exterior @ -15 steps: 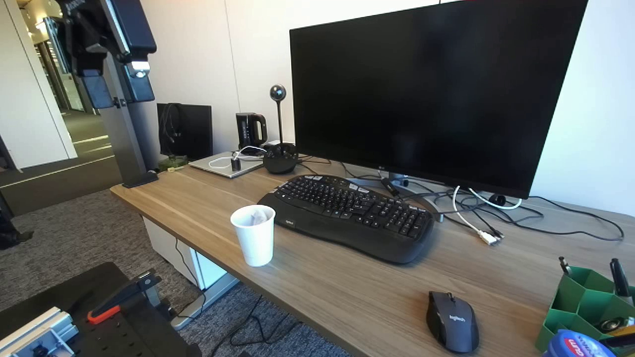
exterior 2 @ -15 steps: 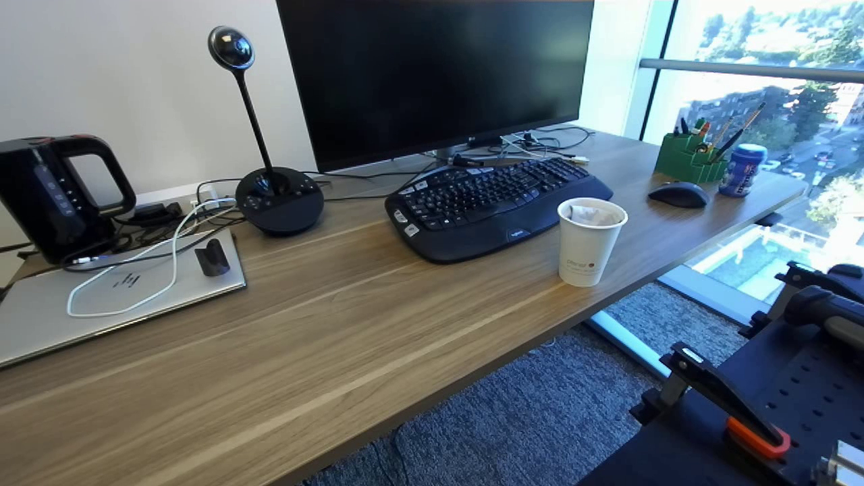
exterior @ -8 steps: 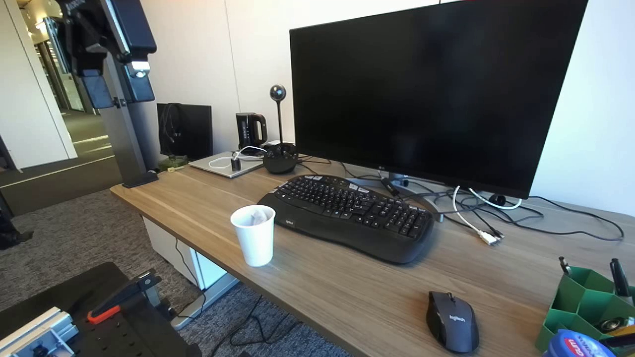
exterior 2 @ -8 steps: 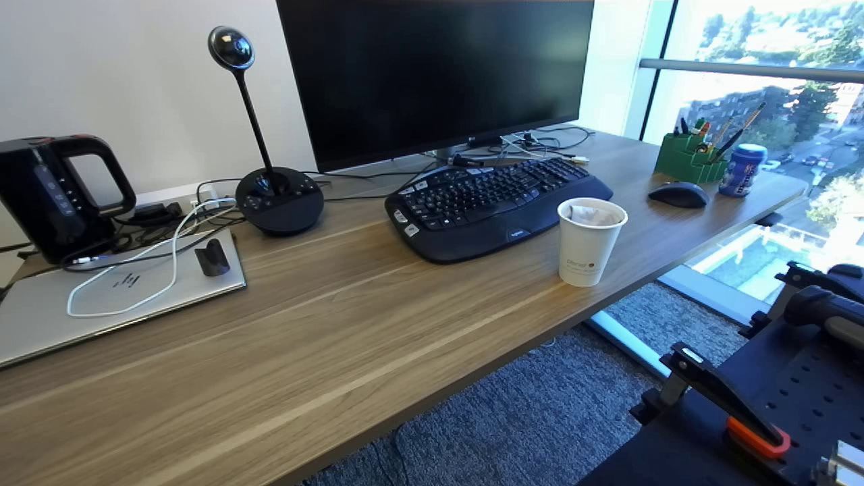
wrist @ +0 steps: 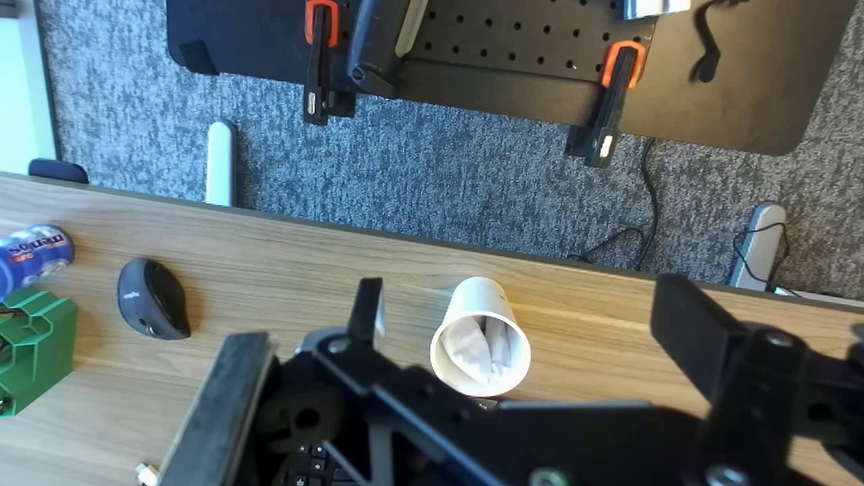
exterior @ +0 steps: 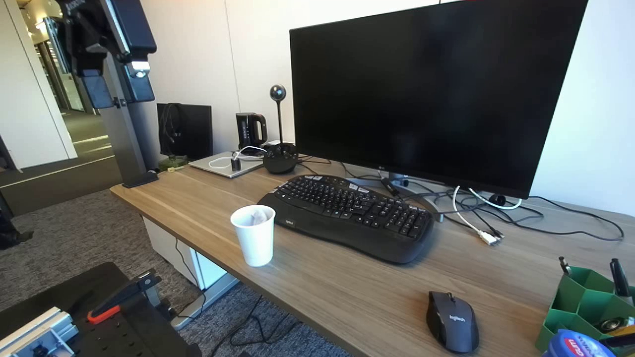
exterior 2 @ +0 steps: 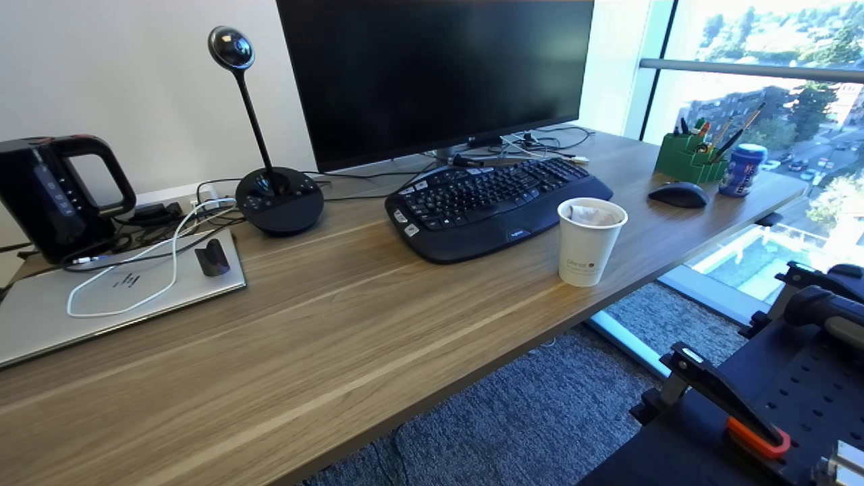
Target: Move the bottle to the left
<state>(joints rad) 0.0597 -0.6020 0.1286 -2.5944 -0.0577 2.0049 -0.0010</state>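
The blue bottle [exterior 2: 742, 172] stands upright at the far right end of the desk in an exterior view. Only its blue lid [exterior: 575, 344] shows at the bottom right edge in an exterior view. In the wrist view the bottle [wrist: 34, 255] is at the far left, partly cut off by the frame edge. My gripper [wrist: 523, 304] shows in the wrist view, with its jaws wide apart and nothing held. The gripper is above the desk, well to the side of the bottle. The gripper is at the upper left of one exterior view and outside the other.
A white paper cup [wrist: 482, 344] with crumpled paper stands below the gripper. A green pen holder [exterior 2: 685, 158] and a mouse [exterior 2: 678, 194] are beside the bottle. A black keyboard [exterior 2: 499, 209], a monitor [exterior: 421, 99], cables and a camera stand [exterior 2: 280, 199] are on the desk [exterior 2: 337, 324].
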